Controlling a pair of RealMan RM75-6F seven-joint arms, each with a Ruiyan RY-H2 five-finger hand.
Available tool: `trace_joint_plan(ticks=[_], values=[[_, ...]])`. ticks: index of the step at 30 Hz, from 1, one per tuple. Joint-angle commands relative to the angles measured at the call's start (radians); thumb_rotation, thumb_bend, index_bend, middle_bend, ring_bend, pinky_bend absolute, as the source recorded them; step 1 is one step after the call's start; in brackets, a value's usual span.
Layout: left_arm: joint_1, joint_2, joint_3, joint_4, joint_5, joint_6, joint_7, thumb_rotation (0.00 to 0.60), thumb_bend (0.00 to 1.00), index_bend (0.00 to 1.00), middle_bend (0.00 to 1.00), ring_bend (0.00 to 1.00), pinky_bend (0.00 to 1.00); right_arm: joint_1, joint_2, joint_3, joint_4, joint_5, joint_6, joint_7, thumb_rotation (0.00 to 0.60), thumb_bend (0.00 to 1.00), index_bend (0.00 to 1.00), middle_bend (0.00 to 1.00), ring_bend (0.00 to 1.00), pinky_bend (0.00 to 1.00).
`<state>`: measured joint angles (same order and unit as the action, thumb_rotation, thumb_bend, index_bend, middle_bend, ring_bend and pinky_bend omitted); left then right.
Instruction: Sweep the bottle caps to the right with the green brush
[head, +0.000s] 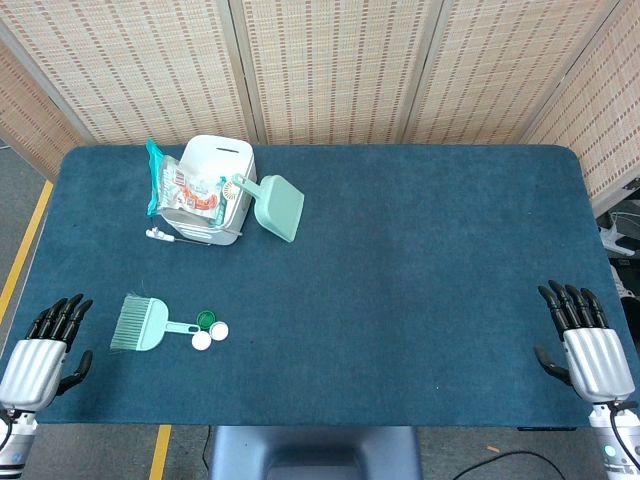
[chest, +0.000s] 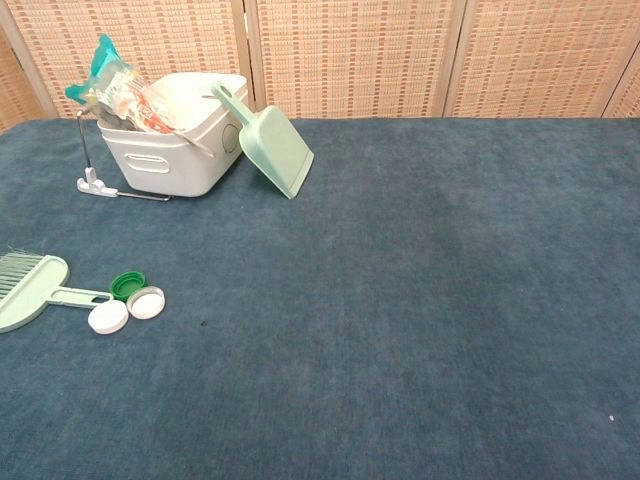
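The green brush lies flat at the table's front left, bristles pointing left and handle pointing right. Three bottle caps sit at the handle's tip: a green cap and two white caps. My left hand hovers open above the front left corner, left of the brush and apart from it. At the front right edge my right hand hovers open, far from the caps. Neither hand shows in the chest view.
A white bin stuffed with packets stands at the back left, with a green dustpan leaning on its right side. A small metal tool lies by the bin's front. The blue cloth covers the table.
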<state>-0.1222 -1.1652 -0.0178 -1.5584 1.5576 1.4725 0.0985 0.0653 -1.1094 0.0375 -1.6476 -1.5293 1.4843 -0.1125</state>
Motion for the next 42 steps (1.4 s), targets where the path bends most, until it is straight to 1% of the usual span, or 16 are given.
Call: trace_joint_plan(ticks=[1,6,9,11,13,14,16,18,20,22,25,30,34,42], values=[[-0.002,-0.003,0.000,0.002,0.000,-0.002,0.001,0.600,0.45,0.00,0.00,0.00,0.12,0.000,0.000,0.000,-0.001,-0.001,0.001,0.002,0.600,0.27,0.00,0.01,0.00,0.00],[-0.015,-0.022,0.006,0.017,0.023,-0.011,0.003,0.600,0.45,0.00,0.00,0.00,0.12,-0.001,0.004,-0.003,0.001,-0.001,-0.003,0.010,0.600,0.27,0.00,0.01,0.00,0.00],[-0.019,-0.027,0.006,0.019,0.028,-0.013,0.004,0.600,0.45,0.00,0.01,0.01,0.14,-0.001,0.006,-0.003,0.001,-0.003,-0.002,0.012,0.600,0.27,0.00,0.01,0.00,0.00],[-0.033,-0.047,0.011,0.033,0.052,-0.022,0.006,0.600,0.45,0.02,0.04,0.07,0.22,-0.003,0.008,-0.006,0.003,-0.009,0.001,0.013,0.600,0.27,0.00,0.01,0.00,0.00],[-0.065,-0.091,0.019,0.067,0.090,-0.056,0.042,0.600,0.45,0.07,0.13,0.21,0.36,-0.006,0.012,-0.007,-0.001,-0.014,0.007,0.019,0.600,0.27,0.00,0.01,0.00,0.00],[-0.080,-0.123,0.015,0.091,0.098,-0.069,0.076,0.600,0.45,0.08,0.16,0.24,0.40,-0.008,0.013,-0.009,-0.003,-0.019,0.012,0.019,0.600,0.27,0.00,0.01,0.00,0.00],[-0.092,-0.157,0.013,0.110,0.105,-0.078,0.117,0.600,0.45,0.13,0.21,0.35,0.51,-0.011,0.014,-0.010,-0.006,-0.026,0.019,0.018,0.600,0.27,0.00,0.01,0.00,0.00],[-0.108,-0.187,0.013,0.125,0.109,-0.101,0.154,0.600,0.45,0.16,0.22,0.43,0.58,-0.015,0.014,-0.011,-0.007,-0.039,0.035,0.015,0.600,0.27,0.00,0.01,0.00,0.00],[-0.126,-0.212,0.012,0.136,0.102,-0.134,0.186,0.600,0.45,0.17,0.21,0.50,0.64,-0.020,0.015,-0.015,-0.008,-0.052,0.047,0.018,0.600,0.27,0.00,0.01,0.00,0.00],[-0.141,-0.233,0.007,0.148,0.090,-0.161,0.211,0.600,0.45,0.17,0.21,0.54,0.68,-0.023,0.017,-0.019,-0.009,-0.062,0.053,0.024,0.600,0.27,0.00,0.01,0.00,0.00],[-0.163,-0.269,-0.003,0.178,0.068,-0.195,0.239,0.600,0.43,0.19,0.21,0.56,0.70,-0.025,0.021,-0.021,-0.011,-0.067,0.055,0.027,0.600,0.27,0.00,0.01,0.00,0.00],[-0.191,-0.321,-0.015,0.235,0.046,-0.227,0.249,0.600,0.43,0.20,0.21,0.57,0.72,-0.027,0.026,-0.023,-0.014,-0.069,0.055,0.034,0.600,0.27,0.00,0.01,0.00,0.00],[-0.214,-0.350,-0.025,0.275,0.027,-0.250,0.265,0.600,0.43,0.22,0.22,0.58,0.72,-0.027,0.030,-0.022,-0.016,-0.067,0.053,0.041,0.600,0.27,0.00,0.01,0.00,0.00],[-0.243,-0.386,-0.025,0.314,-0.012,-0.300,0.310,0.600,0.43,0.22,0.23,0.58,0.72,-0.030,0.035,-0.021,-0.018,-0.068,0.056,0.050,0.600,0.27,0.00,0.01,0.00,0.00]])
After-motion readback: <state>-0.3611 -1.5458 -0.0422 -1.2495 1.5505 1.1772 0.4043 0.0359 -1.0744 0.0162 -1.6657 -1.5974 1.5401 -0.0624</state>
